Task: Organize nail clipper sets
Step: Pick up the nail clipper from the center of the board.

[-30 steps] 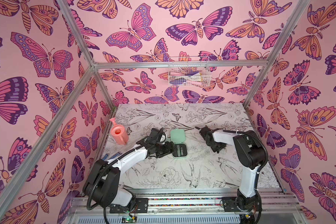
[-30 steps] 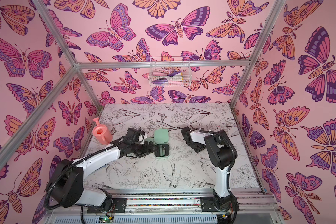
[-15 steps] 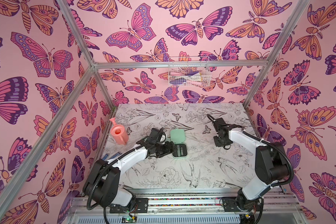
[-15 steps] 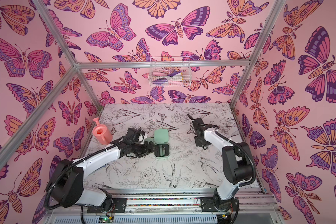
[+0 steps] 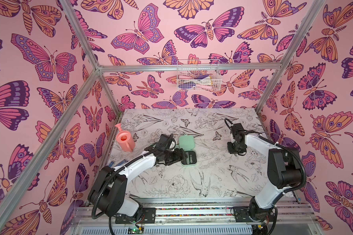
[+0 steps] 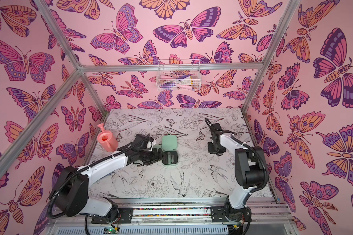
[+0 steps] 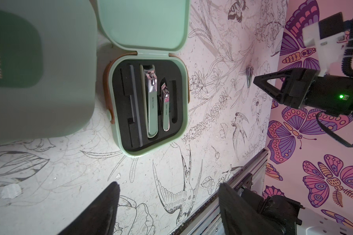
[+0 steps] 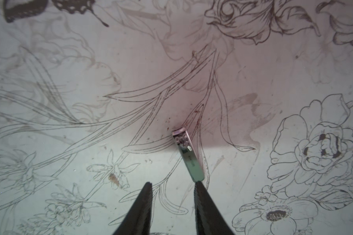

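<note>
While the right gripper (image 8: 172,184) is hovering with fingers parted and empty, the loose clipper (image 8: 186,154) is lying flat just ahead of them, its near end by one fingertip; the pickup seems to be the step in hand, calling for a sideways shift to straddle it before closing. The left gripper (image 7: 168,184), fingers spread wide on nothing, is hanging just short of the open case (image 7: 139,153), and its wrist view is showing two clippers (image 7: 151,105) seated inside.

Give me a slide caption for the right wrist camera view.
Right gripper, jaws apart and empty, pointing at a loose nail clipper lying on the floral table.
</note>
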You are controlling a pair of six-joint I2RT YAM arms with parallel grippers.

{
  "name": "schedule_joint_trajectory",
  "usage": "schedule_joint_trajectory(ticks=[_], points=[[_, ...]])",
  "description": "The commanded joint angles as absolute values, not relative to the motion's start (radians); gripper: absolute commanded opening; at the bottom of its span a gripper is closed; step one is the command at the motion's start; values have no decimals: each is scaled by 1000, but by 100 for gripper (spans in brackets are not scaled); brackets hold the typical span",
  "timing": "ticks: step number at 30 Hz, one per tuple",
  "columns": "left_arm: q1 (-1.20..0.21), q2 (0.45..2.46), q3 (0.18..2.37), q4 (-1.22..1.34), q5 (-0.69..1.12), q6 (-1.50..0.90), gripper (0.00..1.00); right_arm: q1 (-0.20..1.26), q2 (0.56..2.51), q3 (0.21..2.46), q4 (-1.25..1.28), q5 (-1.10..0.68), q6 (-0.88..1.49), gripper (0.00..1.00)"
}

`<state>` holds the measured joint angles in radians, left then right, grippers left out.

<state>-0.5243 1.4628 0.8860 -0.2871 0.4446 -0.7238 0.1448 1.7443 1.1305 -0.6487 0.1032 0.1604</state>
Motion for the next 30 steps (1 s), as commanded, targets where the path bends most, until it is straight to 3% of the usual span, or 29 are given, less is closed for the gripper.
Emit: schedule_joint_trajectory(ticks=[1, 22, 30], points=[[-531, 1477, 905, -307, 428, -732, 78, 138, 1768, 1154, -640, 81, 157, 37], [-534, 1489, 916, -308, 434, -734, 76, 110, 1832, 1189, -632, 105, 151, 37], [-534, 1486, 919, -308, 436, -733, 76, 97, 1873, 1199, -621, 80, 150, 32]])
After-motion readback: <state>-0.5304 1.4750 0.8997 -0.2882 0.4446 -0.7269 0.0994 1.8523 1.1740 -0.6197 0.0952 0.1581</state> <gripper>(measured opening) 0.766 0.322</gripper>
